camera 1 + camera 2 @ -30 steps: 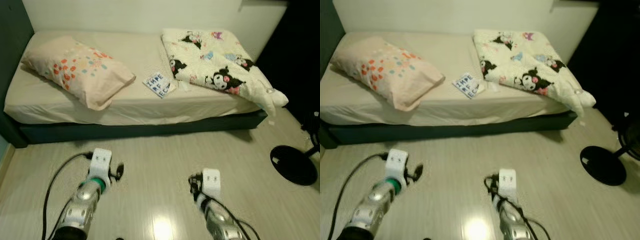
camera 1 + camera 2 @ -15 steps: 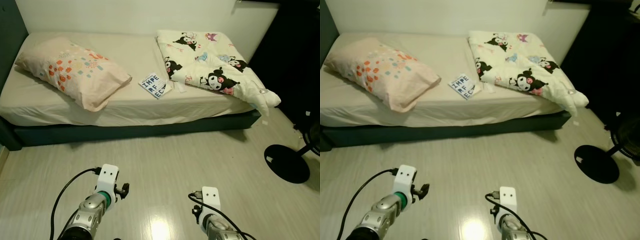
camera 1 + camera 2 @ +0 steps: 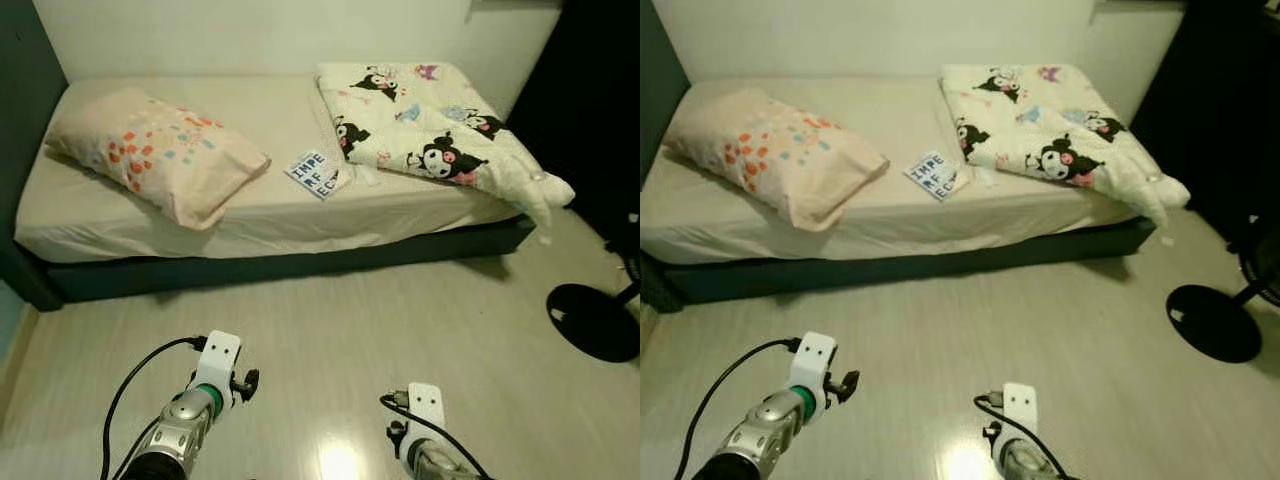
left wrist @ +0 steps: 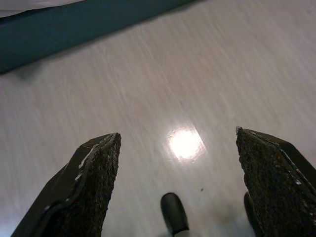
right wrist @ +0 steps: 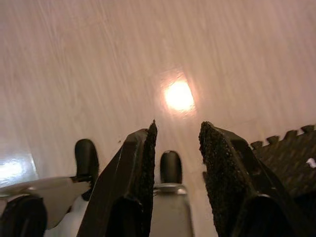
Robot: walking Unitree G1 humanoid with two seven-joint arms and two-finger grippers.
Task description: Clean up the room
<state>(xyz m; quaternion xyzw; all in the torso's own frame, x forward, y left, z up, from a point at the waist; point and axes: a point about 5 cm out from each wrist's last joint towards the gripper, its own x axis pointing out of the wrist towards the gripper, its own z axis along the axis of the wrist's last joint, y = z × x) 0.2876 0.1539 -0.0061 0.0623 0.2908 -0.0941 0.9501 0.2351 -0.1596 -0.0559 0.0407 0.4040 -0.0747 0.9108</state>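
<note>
Both arms are hanging lower now, left gripper (image 4: 177, 187) spread wide, right gripper (image 5: 175, 163) partly open and empty, while the soft, light blanket (image 3: 430, 130) is probably wanting a pinch at its hanging corner.

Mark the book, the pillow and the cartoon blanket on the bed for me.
book (image 3: 318, 173), left eye view, middle of its lettered cover.
pillow (image 3: 160, 152), left eye view, centre of the dotted pillowcase.
cartoon blanket (image 3: 430, 130), left eye view, middle of the folded quilt.
</note>
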